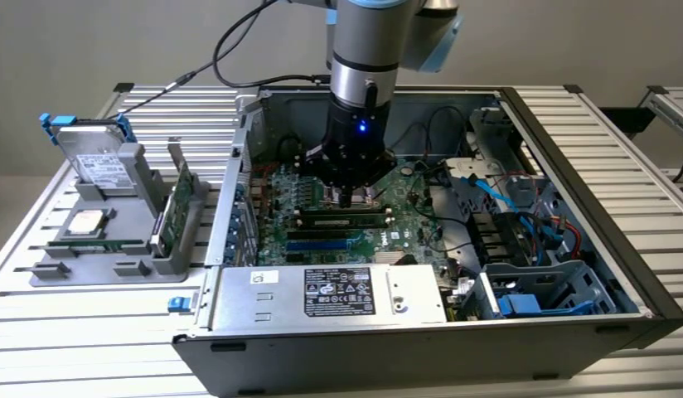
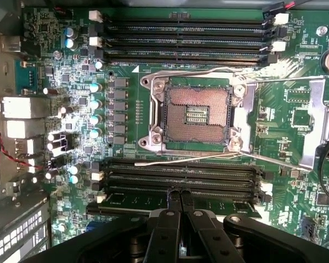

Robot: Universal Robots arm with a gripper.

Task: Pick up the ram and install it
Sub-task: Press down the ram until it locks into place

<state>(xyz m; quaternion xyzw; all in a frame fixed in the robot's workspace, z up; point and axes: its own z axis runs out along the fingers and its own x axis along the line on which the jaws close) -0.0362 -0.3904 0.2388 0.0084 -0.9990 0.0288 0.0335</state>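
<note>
Even, soft overhead light fills the exterior view — the slatted surface [image 1: 87, 332] looks pale and washed, while the computer case [image 1: 430, 348] interior sits darker. A blue indicator light [image 1: 363, 127] glows on the arm. In the wrist view the motherboard [image 2: 296, 118] is bright and sharp — the dark pincer [image 2: 179, 200] is soft, and capacitor tops [image 2: 93, 118] glare white.

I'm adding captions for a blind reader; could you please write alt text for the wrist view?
The shut gripper presses on a ram stick in a slot on a green motherboard. Beyond it sit an empty CPU socket and more empty memory slots.
</note>
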